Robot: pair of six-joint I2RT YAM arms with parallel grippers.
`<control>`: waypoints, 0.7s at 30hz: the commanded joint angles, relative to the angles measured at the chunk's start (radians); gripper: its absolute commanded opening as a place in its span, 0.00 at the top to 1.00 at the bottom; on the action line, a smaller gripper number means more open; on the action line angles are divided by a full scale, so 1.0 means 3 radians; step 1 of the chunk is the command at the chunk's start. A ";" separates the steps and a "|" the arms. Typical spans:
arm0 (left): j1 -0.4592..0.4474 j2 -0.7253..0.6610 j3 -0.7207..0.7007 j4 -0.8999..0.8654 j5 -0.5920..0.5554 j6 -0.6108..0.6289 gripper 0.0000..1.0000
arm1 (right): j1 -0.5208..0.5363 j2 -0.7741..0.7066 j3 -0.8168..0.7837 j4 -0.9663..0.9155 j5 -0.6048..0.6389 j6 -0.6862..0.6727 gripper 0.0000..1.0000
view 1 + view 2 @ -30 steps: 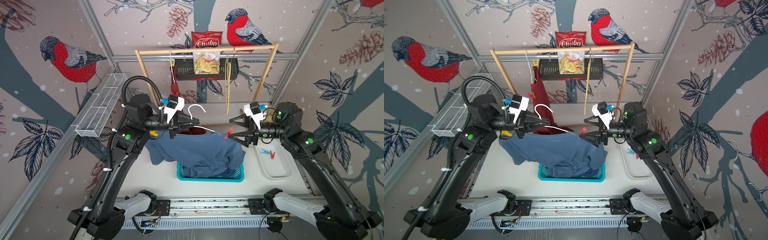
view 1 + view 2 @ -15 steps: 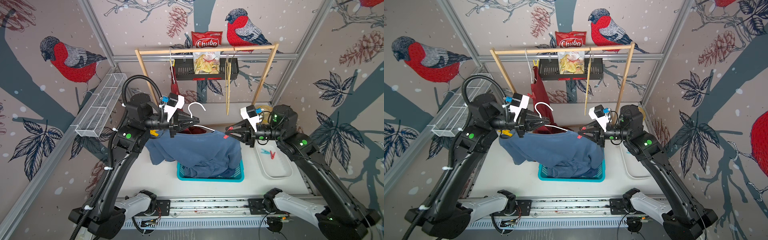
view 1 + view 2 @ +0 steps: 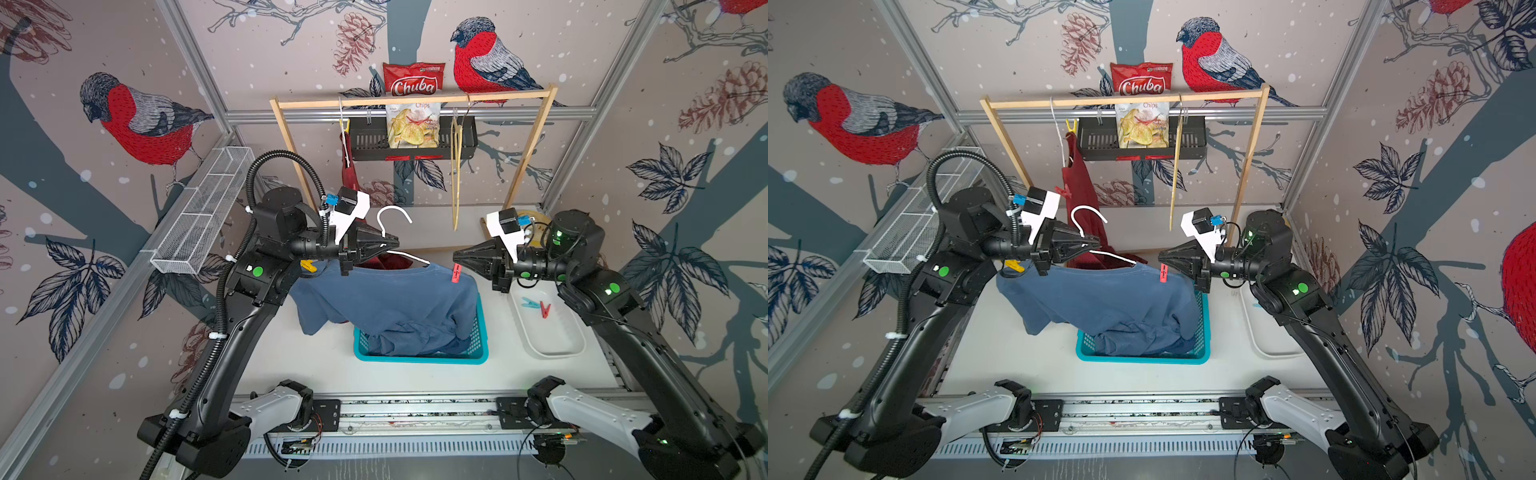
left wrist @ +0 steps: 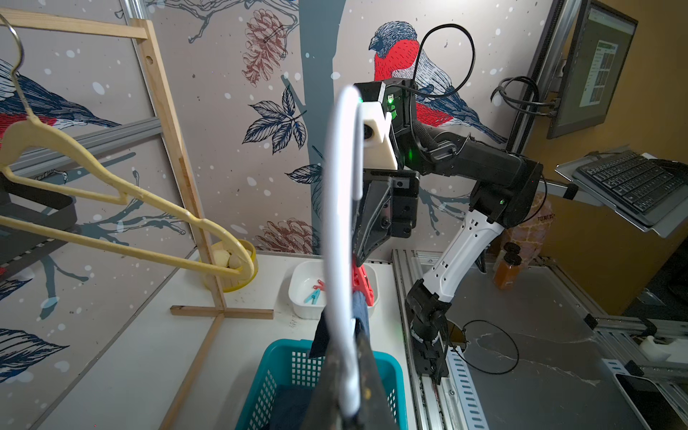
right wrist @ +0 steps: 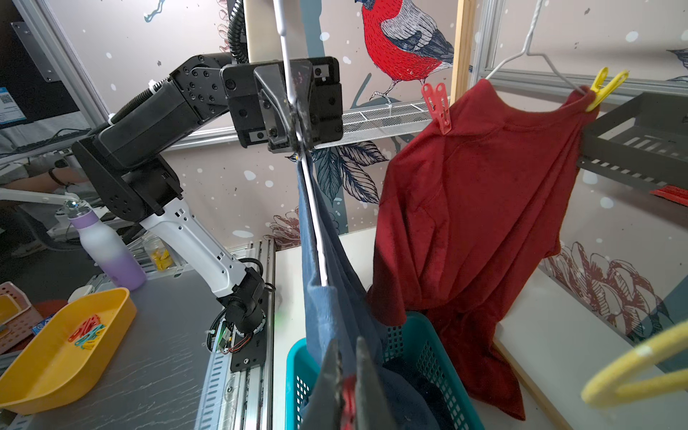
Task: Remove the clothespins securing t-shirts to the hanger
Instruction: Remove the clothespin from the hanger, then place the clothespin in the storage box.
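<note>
Right gripper (image 3: 457,255): closed tight on the upper end of the red clothespin (image 3: 456,273), which shows between my fingers (image 5: 366,387) in the right wrist view
Red clothespin: clipped on one shoulder of the blue t-shirt (image 3: 395,299), directly under my right gripper's tip
Left gripper (image 3: 392,245): clamped narrow on the neck of the white hanger (image 4: 337,242), whose hook curves up above it
Between my grippers: the hanger's wire arm and the blue collar
Yellow clothespin (image 3: 308,266): on the shirt's other shoulder, behind my left gripper and beside that wrist
Below both grippers: the shirt's hem bunched in the teal basket (image 3: 419,358) on the desk (image 3: 299,365)
Beyond my left gripper: dark red t-shirt (image 3: 1080,189) hung on the wooden rack (image 3: 1025,101), pinned by a red clip (image 5: 436,108) and a yellow clip (image 5: 605,86), close behind the blue one
Under my right arm: white tray (image 3: 555,347) with a loose blue clothespin (image 3: 530,303) and a loose red clothespin (image 3: 545,310)
Above and behind my right gripper: bare yellow hanger (image 4: 41,139) on the rack
</note>
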 commanded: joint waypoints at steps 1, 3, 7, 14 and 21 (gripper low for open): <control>0.0011 -0.0008 0.0006 0.0119 0.0001 0.0066 1.00 | -0.0001 -0.0012 0.0028 0.0028 0.0078 -0.0015 1.00; 0.0016 -0.0012 0.0002 0.0084 -0.0029 0.0094 1.00 | 0.0002 -0.0029 0.0044 0.0048 0.0164 -0.0013 1.00; 0.0013 -0.0007 -0.0032 0.0034 -0.0040 0.0123 1.00 | -0.0003 -0.0106 0.0047 0.0201 0.0351 0.0046 1.00; 0.0016 -0.0007 -0.0074 0.0007 -0.0104 0.0160 1.00 | -0.0004 -0.0324 -0.0099 0.0583 0.0886 0.0161 1.00; 0.0015 -0.0023 -0.0110 0.0031 -0.0424 0.0162 1.00 | -0.0247 -0.0350 -0.0155 0.0275 0.2650 0.0382 1.00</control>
